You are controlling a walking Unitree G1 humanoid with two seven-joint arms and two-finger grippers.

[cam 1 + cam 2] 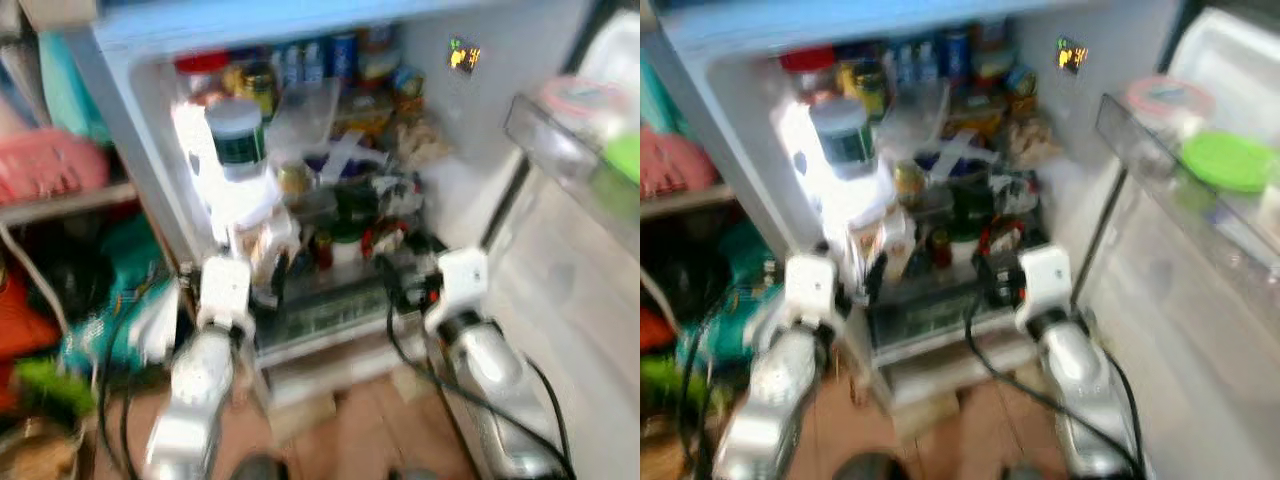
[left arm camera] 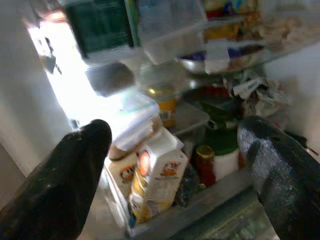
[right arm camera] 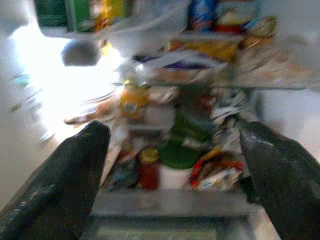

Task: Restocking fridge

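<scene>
An open fridge is seen across the upper and middle frame of the head views, its shelves crowded and its door swung to the right edge. Both silver arms are raised toward the lower shelf. The left gripper is spread wide, nothing held between its black fingers; the right gripper is likewise spread and empty.

No item to be stocked is carried by either arm, so the task's thing is taken to be the fridge itself and the goods already inside. Just ahead of the left gripper, at centre-left of the head views, a white carton stands in the shelf front, leaning slightly, its long axis roughly upright. A red jar with a gold-yellow cap is seen beside it, nearer the right gripper. A large jar with a dark green label sits on the shelf above.

The left arm is judged nearer the carton. The pictures are blurred, so finer contact cannot be told.
</scene>
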